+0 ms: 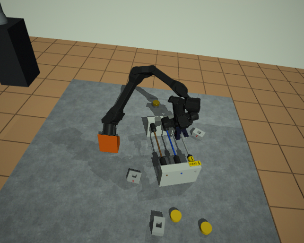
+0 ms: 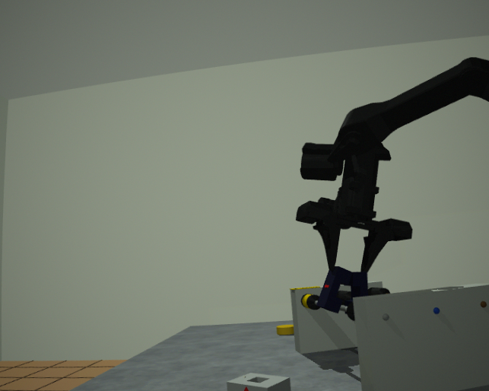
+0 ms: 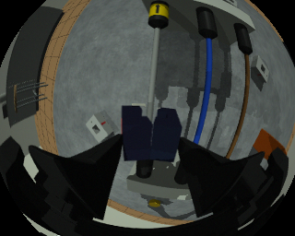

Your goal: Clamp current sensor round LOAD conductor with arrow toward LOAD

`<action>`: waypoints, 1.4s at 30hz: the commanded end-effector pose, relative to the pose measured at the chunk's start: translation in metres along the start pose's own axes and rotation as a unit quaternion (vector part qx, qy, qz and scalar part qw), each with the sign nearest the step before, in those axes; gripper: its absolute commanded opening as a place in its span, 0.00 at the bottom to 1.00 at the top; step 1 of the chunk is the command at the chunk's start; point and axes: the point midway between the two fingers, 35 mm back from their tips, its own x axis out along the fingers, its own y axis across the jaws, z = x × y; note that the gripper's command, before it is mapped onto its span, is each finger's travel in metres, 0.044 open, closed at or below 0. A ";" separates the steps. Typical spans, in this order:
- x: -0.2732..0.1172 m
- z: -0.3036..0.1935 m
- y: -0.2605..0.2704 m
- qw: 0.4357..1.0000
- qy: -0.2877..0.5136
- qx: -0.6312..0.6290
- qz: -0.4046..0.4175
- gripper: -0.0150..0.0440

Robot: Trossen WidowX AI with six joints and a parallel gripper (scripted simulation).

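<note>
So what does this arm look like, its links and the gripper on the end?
The arm is matte black all over, with slim, angular links and rounded joints. A stubby black cylinder juts out near the wrist. The gripper is black too, with two fingers tapering to narrow tips. I see no cables or markings on either.

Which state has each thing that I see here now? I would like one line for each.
Gripper: shut on the sensor.
Sensor: held up, halves apart, straddling the grey conductor.
Grey conductor, blue conductor, brown conductor: strung between end panels.
End panels: upright.
Yellow discs: lying flat.
</note>
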 end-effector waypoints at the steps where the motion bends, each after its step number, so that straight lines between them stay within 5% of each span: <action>1: 0.006 -0.001 -0.001 1.000 0.003 0.005 0.001 0.25; 42: 0.027 -0.002 0.000 1.000 0.002 0.002 0.001 0.25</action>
